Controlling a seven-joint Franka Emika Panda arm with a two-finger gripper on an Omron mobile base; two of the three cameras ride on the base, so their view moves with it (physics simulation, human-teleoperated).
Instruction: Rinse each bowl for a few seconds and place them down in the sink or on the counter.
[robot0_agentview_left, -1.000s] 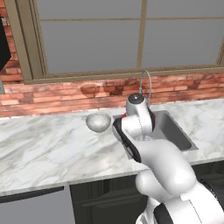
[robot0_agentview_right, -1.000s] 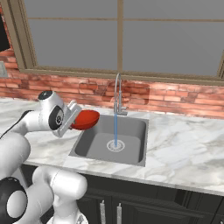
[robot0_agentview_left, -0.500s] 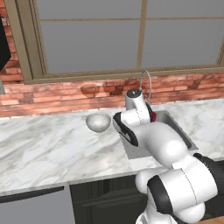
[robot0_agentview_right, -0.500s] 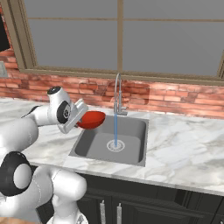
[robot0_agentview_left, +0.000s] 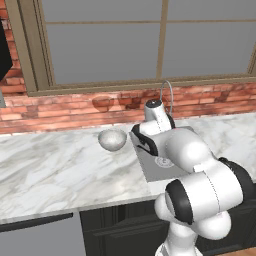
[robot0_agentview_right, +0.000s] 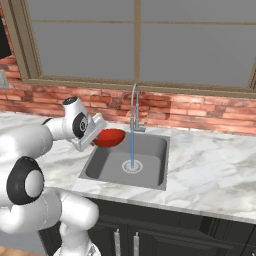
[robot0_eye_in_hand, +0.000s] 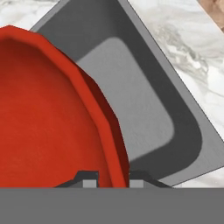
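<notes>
My gripper (robot0_agentview_right: 98, 133) is shut on the rim of the glossy red bowl (robot0_agentview_right: 109, 137), holding it tilted above the left end of the sink (robot0_agentview_right: 155, 150), just left of the water stream (robot0_agentview_right: 132, 149). In the hand view the red bowl (robot0_eye_in_hand: 48, 113) covers the left side, its rim pinched between my fingertips at the gripper (robot0_eye_in_hand: 111, 177), with the grey sink (robot0_eye_in_hand: 131, 100) below it. The white speckled bowl (robot0_agentview_left: 112, 139) sits upright on the counter (robot0_agentview_left: 50, 170), left of the sink (robot0_agentview_left: 152, 169).
Water runs from the tall curved faucet (robot0_agentview_right: 134, 107) down onto the round drain (robot0_agentview_right: 132, 166). A brick backsplash (robot0_agentview_right: 200, 112) and a window rise behind the counter (robot0_agentview_right: 210, 170). My own arm hides much of the basin in the left base view.
The arm has swung right, carrying the red bowl from over the counter to above the sink's left end, closer to the water stream. The white bowl has stayed put.
</notes>
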